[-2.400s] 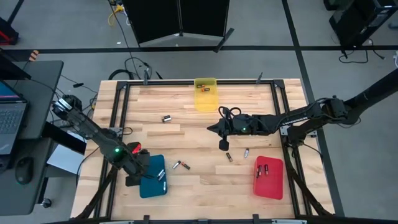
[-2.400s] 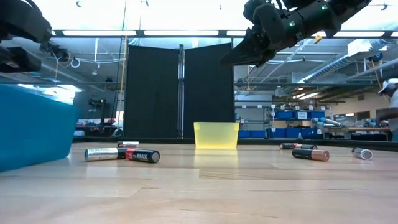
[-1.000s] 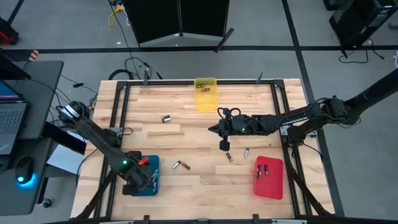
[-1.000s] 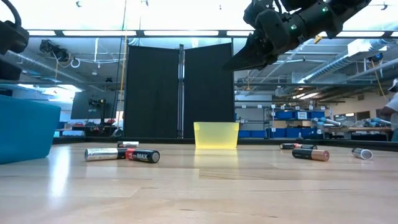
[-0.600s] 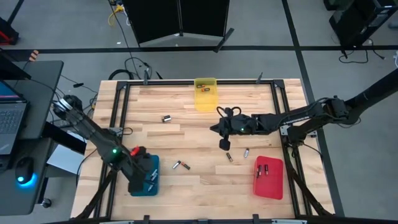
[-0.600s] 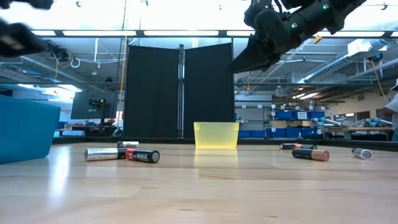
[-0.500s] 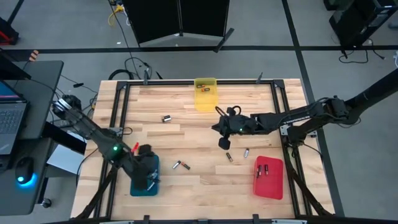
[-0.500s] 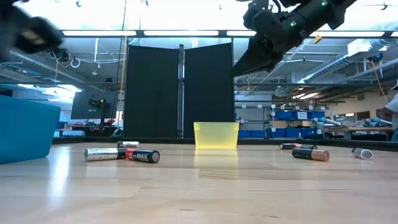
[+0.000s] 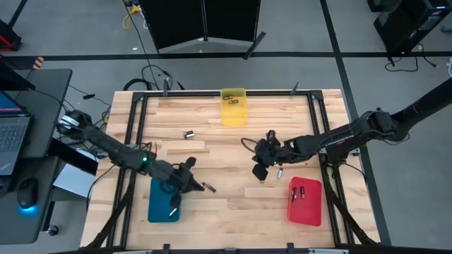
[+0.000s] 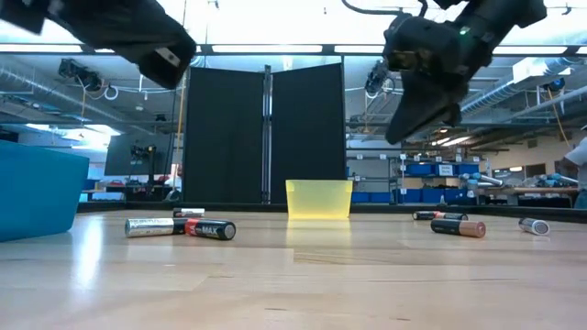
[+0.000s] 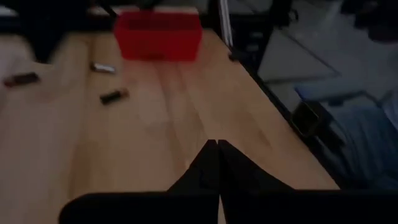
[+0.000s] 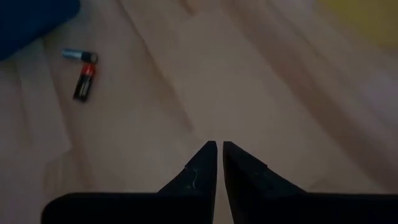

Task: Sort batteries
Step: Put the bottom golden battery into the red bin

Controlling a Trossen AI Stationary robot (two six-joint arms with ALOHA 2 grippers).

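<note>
Behind the table stands a large workshop with ceiling lights, black curtain panels (image 10: 261,133) and blue storage bins on far shelves; a person's arm shows at the far edge of the low view. Light wooden planks make the table (image 9: 212,215), which has a dark metal frame around it. On it stand three trays: a blue tray (image 9: 164,200) near the left arm, a red tray (image 9: 305,201) near the right arm with two batteries inside, and a yellow tray (image 9: 234,106) at the far side, also holding some. The loose batteries lie in small groups: two (image 9: 205,187) just beside the left gripper (image 9: 191,178), two (image 9: 271,173) close under the right gripper (image 9: 260,169), and one (image 9: 188,134) alone farther back. The left gripper is closed and holds nothing, as its wrist view shows the two fingers pressed together. The right gripper has only a thin slit between its fingers and is also empty. I judge that the right arm is coming to pick up a loose battery. To do it well, the fingers should open wider first, go down across the battery's short side, and close at its middle so it does not roll away.
</note>
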